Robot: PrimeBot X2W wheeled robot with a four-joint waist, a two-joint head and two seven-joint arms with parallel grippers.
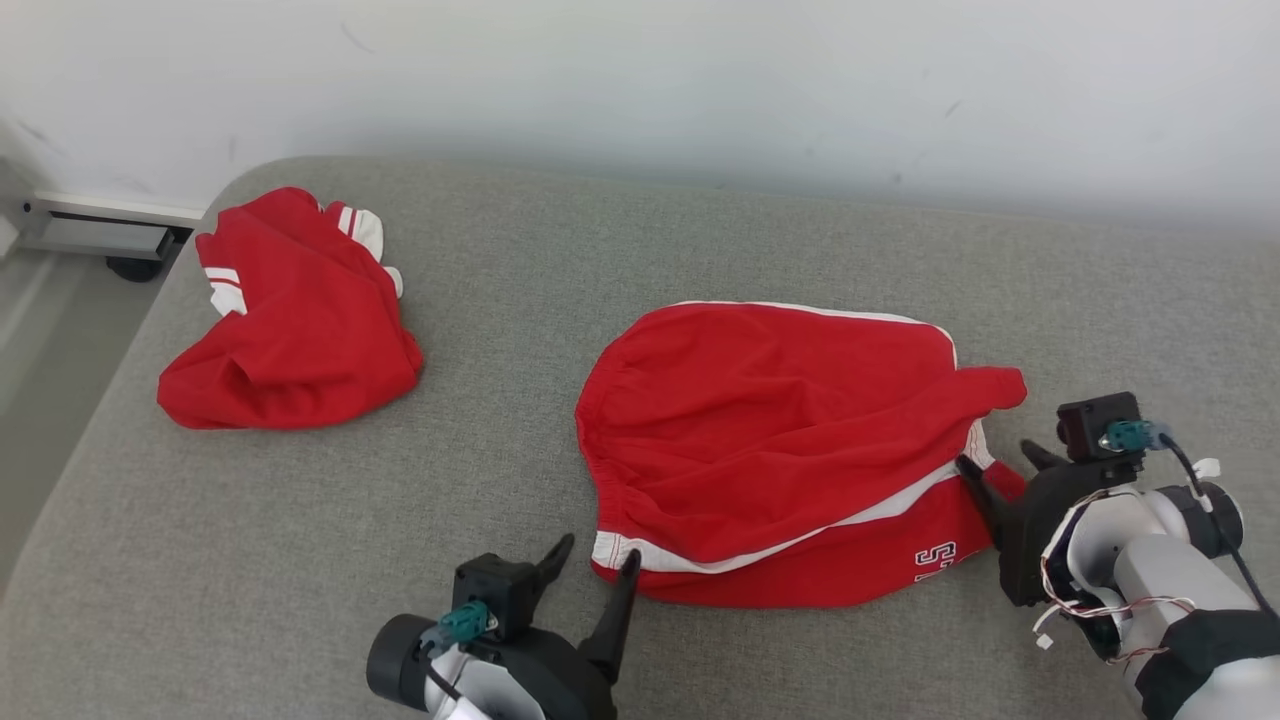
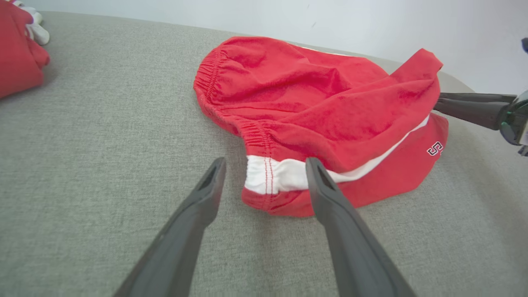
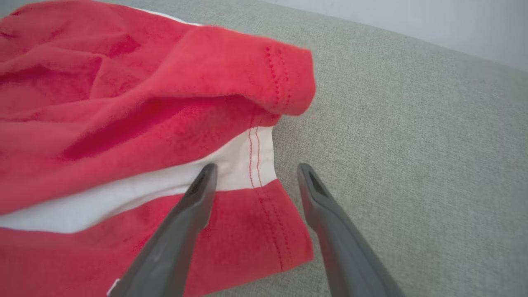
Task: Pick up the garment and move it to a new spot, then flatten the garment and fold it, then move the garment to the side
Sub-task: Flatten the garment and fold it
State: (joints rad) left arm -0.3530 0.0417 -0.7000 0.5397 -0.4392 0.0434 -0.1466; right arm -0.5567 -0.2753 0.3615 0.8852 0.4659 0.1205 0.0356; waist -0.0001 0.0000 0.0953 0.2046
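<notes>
Red shorts (image 1: 780, 420) with a white side stripe lie crumpled and partly folded over on the grey cushion (image 1: 500, 330). My left gripper (image 1: 600, 550) stands open at their near left corner. In the left wrist view the white waistband end (image 2: 272, 173) sits between the fingers of that gripper (image 2: 266, 163), its right finger (image 2: 326, 185) against the cloth. My right gripper (image 1: 995, 455) is open at the shorts' right end. In the right wrist view this gripper (image 3: 256, 167) straddles the stitched hem corner (image 3: 255, 161), with its left finger (image 3: 198, 194) over the cloth.
A second red garment (image 1: 290, 320) with white stripes lies bunched at the cushion's far left, also seen as the red heap (image 2: 18, 49). The cushion's left edge drops toward the floor by a metal rail (image 1: 90, 225). A pale wall (image 1: 700, 90) runs behind.
</notes>
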